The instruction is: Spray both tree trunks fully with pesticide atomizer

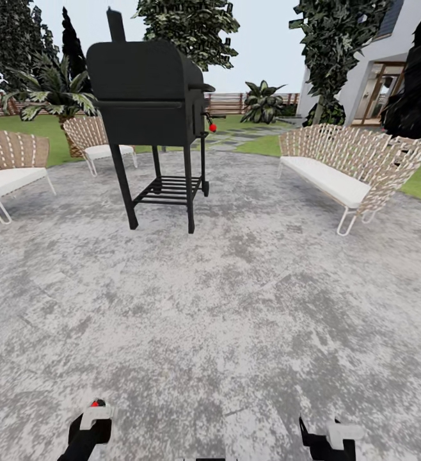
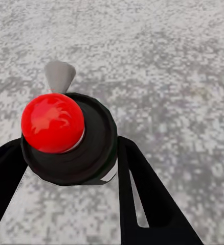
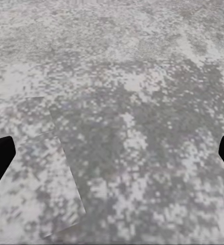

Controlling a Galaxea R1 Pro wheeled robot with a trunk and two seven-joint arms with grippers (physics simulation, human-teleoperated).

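Paving (image 1: pixel 236 307) open between grill (image 1: pixel 150 96), bench (image 1: pixel 351 166).

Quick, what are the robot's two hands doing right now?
Left end effector: shut on the atomizer, the black thing with the red top.
Right end effector: open, nothing in it, over grey paving.

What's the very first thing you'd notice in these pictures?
The big black grill standing on the grey stone patio, straight ahead and a bit left. Woven chairs with white cushions ring it, with a long bench on the right. Up close, the left hand grips a black sprayer with a shiny red knob.
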